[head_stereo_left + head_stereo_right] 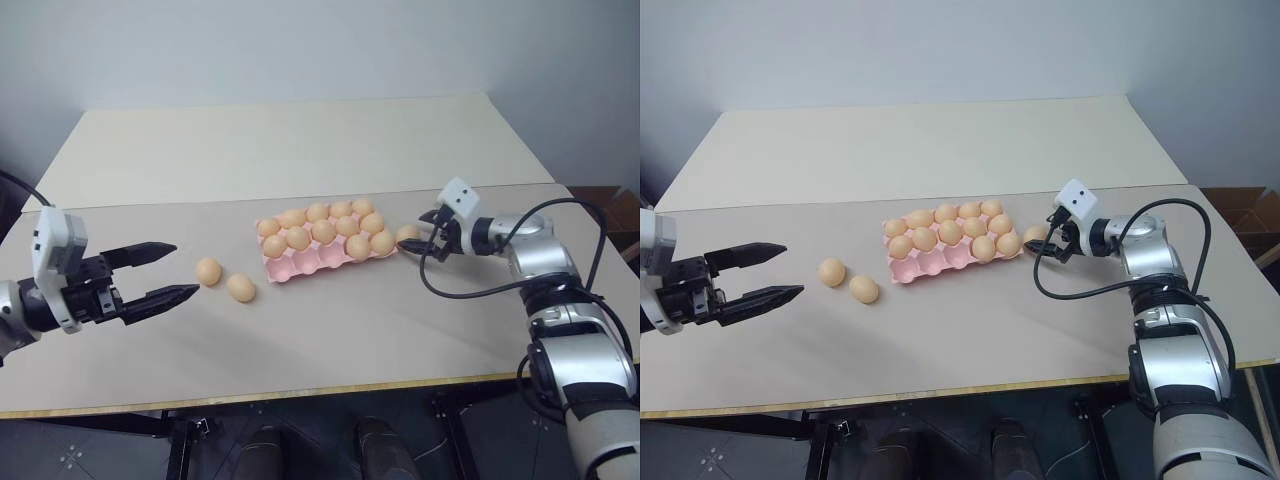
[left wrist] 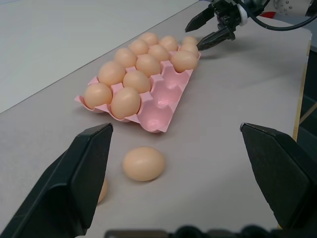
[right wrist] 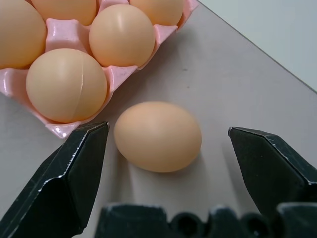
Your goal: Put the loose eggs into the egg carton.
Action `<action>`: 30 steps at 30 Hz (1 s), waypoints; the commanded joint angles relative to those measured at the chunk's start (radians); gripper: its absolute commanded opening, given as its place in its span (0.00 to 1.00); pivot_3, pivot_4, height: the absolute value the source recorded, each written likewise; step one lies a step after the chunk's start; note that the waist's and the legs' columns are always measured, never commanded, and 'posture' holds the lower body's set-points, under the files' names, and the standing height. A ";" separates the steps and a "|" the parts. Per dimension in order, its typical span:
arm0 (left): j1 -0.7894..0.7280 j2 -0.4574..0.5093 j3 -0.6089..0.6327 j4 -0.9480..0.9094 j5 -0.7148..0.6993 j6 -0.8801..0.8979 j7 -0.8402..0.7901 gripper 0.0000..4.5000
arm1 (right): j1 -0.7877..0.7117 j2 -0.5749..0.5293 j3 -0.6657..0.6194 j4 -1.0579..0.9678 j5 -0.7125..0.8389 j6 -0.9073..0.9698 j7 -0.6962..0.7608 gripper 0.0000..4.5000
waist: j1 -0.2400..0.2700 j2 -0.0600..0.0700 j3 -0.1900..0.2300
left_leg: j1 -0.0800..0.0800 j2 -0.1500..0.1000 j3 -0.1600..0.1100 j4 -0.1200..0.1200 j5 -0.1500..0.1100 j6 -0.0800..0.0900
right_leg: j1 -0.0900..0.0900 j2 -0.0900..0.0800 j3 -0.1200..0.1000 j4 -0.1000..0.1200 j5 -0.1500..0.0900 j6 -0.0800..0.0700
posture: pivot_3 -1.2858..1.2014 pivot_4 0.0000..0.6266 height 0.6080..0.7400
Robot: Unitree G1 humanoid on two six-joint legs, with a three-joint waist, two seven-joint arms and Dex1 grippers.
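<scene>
1. Head views: the pink egg carton sits mid-table, its back rows full and several cups in the near row empty. Two loose eggs lie just left of it, and a third egg rests on the table at the carton's right end. The right gripper is at that third egg with its fingers spread. The left gripper hovers open, short of the two eggs on its side. Risk: the right-hand egg lies close against the carton, so a finger coming in on that side could strike the carton and shove it, or jolt the eggs seated there.

2. Left wrist view: the nearer loose egg lies between the wide-open fingers, with the second one peeking past the left finger. If the arm advances off-line, a fingertip could nudge either egg; being round, it would likely roll toward the table edge.

3. Right wrist view: the egg lies between the open fingers, not yet touched, just beside the carton's corner cup and its seated egg. Closing off-centre could squirt the smooth egg out sideways; squeezing hard might crack it. The left finger has little room beside the carton's rim.
</scene>
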 commanded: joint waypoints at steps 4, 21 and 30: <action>-0.014 0.015 0.033 -0.013 -0.004 -0.015 -0.005 1.00 | -0.066 0.015 -0.027 0.093 -0.008 -0.065 -0.027 1.00 | 0.000 0.000 0.000 | 0.000 0.000 0.000 0.000 0.000 0.000 | 0.000 0.000 0.000 0.000 0.000 0.000 | 0.52 0.24 1.00; 0.015 0.016 0.073 -0.031 -0.008 -0.005 -0.004 1.00 | -0.101 0.066 -0.039 0.196 -0.022 -0.152 -0.099 1.00 | -0.001 0.000 0.000 | 0.000 0.000 0.000 0.000 0.000 0.000 | 0.000 0.000 0.000 0.000 0.000 0.000 | 0.52 0.24 1.00; 0.022 0.017 0.085 -0.033 -0.008 -0.003 -0.004 1.00 | -0.100 0.092 -0.067 0.228 -0.020 -0.190 -0.143 0.96 | -0.002 0.000 0.000 | 0.000 0.000 0.000 0.000 0.000 0.000 | 0.000 0.000 0.000 0.000 0.000 0.000 | 0.52 0.24 1.00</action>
